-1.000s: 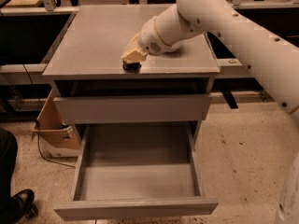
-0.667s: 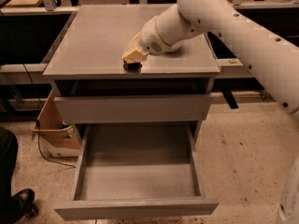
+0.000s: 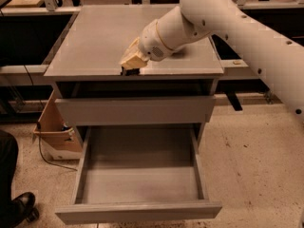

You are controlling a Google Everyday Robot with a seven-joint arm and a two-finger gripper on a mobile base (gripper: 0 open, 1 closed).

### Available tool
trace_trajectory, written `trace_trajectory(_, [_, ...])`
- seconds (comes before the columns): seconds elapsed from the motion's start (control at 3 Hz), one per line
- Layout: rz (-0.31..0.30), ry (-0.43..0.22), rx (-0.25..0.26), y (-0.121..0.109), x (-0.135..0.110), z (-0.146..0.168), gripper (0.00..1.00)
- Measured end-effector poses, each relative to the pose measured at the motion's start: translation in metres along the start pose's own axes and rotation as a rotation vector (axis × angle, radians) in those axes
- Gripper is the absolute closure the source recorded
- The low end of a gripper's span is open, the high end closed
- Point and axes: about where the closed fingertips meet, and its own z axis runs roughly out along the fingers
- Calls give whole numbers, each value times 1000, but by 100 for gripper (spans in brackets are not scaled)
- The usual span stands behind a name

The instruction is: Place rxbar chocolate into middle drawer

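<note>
My gripper (image 3: 131, 66) is low over the front edge of the grey cabinet top (image 3: 95, 37), left of centre. A small dark oblong thing, the rxbar chocolate (image 3: 130, 71), sits at its tip, and the gripper looks shut on it. The white arm reaches in from the upper right. The middle drawer (image 3: 140, 172) is pulled wide open below; its flat grey inside holds nothing that I can see. Its front panel (image 3: 137, 212) is nearest to me.
The upper drawer front (image 3: 135, 110) is closed, just under the top. A cardboard box (image 3: 54, 132) with a cable stands on the floor left of the cabinet. A person's dark shoe and leg (image 3: 16, 205) are at the bottom left. Benches run behind the cabinet.
My gripper has shifted slightly left and toward the front edge of the top, and the dark bar has moved with it. The drawers have not moved.
</note>
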Motion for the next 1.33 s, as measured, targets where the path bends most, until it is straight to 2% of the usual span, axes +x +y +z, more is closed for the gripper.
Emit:
trace_trajectory(0.33, [25,-22,-38,44,0,-13,100])
trace_trajectory(0.67, [79,-35,-46,88,19,-22,100])
trace_trajectory(1.0, [135,-57,-14,122,53,-10,100])
trace_trajectory(1.33, [133,-58,-16,123,53,-11,100])
